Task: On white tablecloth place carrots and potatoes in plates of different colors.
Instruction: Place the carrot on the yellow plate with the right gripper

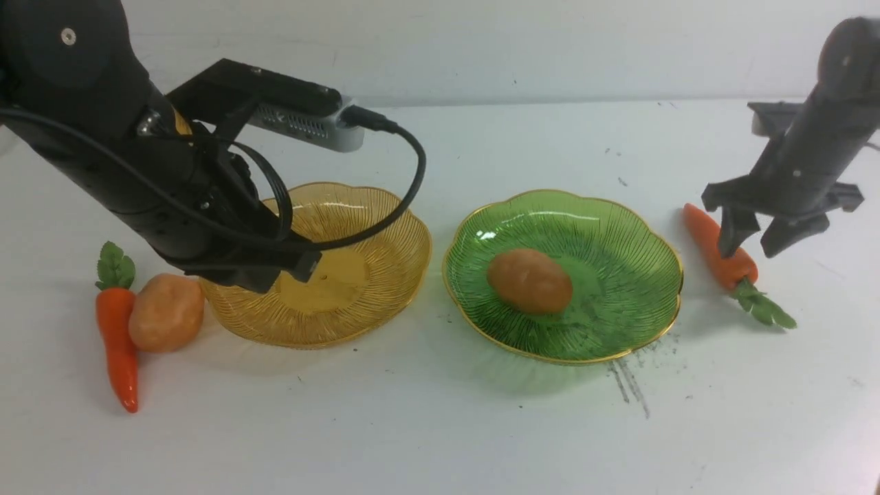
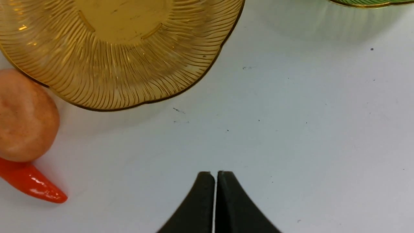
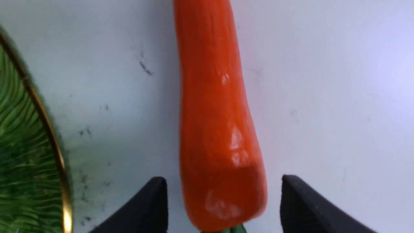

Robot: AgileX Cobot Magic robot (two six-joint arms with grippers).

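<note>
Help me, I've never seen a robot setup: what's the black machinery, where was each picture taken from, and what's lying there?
It is a robot with two arms, each ending in a two-fingered gripper. The wide picture looks forward from between the arms; the other two come from cameras on the wrists. On the white tablecloth stand an amber plate, with nothing in it, and a green plate holding one potato. A second potato and a carrot lie beside the amber plate; another carrot lies next to the green one. The left gripper is shut and holds nothing. The right gripper is open, its fingers either side of that carrot's thick end, not yet gripping.
</note>
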